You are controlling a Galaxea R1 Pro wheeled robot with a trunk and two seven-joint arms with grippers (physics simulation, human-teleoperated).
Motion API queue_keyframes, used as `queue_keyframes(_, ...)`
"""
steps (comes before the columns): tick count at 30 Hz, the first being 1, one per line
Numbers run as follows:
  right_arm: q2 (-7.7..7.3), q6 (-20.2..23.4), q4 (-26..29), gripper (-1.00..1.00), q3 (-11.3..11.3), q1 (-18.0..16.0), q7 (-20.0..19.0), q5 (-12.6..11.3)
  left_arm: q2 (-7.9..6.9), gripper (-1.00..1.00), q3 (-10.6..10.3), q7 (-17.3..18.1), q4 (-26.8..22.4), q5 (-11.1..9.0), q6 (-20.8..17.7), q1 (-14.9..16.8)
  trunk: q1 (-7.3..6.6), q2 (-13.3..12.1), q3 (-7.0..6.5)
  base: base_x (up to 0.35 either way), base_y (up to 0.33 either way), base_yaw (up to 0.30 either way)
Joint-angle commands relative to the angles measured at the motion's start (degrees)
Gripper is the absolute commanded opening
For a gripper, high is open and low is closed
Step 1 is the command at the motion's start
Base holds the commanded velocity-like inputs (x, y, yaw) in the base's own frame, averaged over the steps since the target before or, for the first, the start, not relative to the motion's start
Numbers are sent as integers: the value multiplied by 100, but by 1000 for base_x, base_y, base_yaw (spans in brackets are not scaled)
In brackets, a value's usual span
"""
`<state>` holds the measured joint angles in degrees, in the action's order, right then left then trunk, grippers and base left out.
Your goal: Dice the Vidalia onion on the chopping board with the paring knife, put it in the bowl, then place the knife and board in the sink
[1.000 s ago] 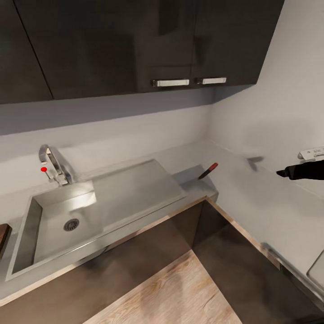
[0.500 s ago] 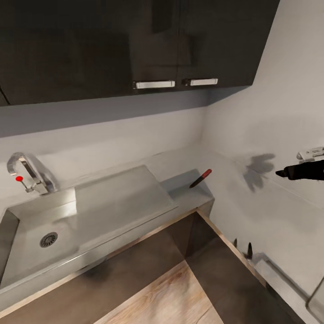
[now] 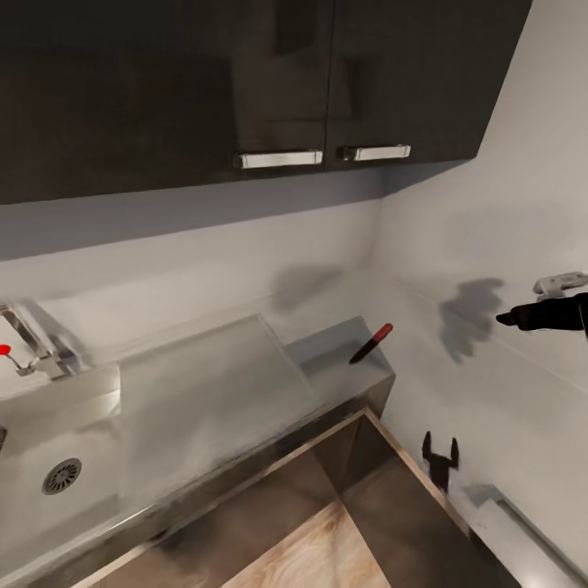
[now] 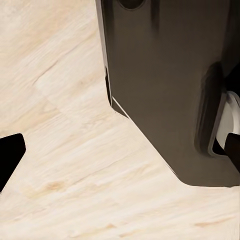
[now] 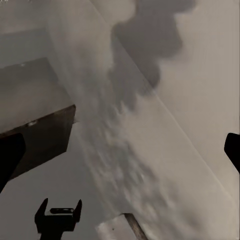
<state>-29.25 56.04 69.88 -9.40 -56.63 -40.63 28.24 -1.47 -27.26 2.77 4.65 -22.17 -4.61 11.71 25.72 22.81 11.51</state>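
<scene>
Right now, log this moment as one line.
paring knife: on countertop beside sink | right gripper: raised, empty | left gripper: open

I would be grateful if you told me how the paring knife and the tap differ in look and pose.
The paring knife is small, with a dark blade and red handle, and lies flat on the countertop right of the drainboard. The tap is larger, chrome, and rises behind the sink at the head view's left edge. The knife lies loose; the tap is fixed. Both carry red: the knife's handle, the tap's knob.
</scene>
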Motion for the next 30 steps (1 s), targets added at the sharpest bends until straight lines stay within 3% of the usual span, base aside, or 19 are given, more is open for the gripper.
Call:
queue_keyframes(1, 1, 12, 2, 100, -1, -6, -59, 59, 0, 100, -47, 28, 9, -60, -12, 7, 6, 11, 11, 294, -7, 0)
queue_keyframes(8, 4, 12, -20, 100, 175, -6, -59, 56, -1, 100, -47, 26, 9, -60, -8, 7, 6, 11, 11, 272, -129, 0)
queue_keyframes(30, 7, 3, -159, 100, 196, -6, -67, 52, -13, 100, -45, 29, 9, -60, -7, 7, 6, 11, 11, 174, -20, 0)
